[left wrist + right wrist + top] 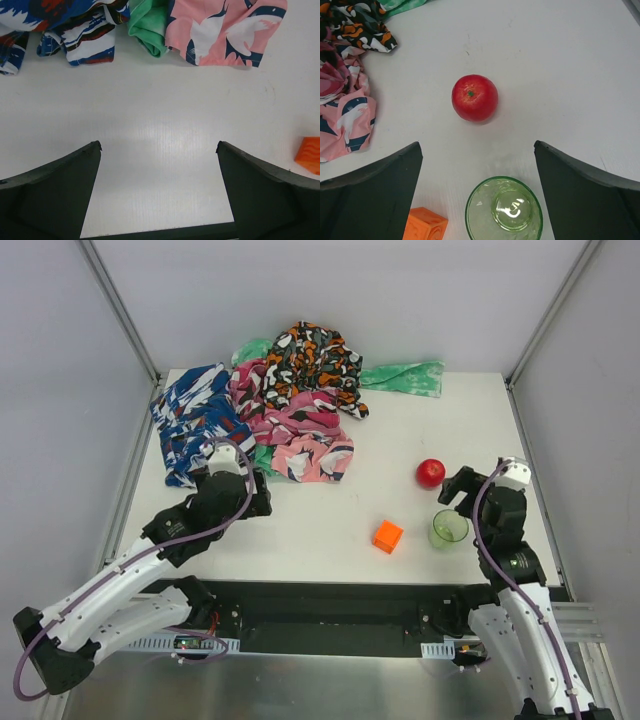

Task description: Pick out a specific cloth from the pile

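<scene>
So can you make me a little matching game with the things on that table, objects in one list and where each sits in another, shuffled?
Things:
1 red fruit
2 orange block
3 green cup
4 blue patterned cloth

Places:
A left end of the pile
B closest to the right gripper
C just left of the green cup
D just beyond the green cup, farther from the robot

Pairs: 1-D, 2-C, 3-B, 4-A

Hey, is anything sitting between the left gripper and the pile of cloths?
Nothing visible does. Only bare table lies between the open left gripper and the near edge of the pile; the orange cube sits off to the right, outside that path.
</scene>
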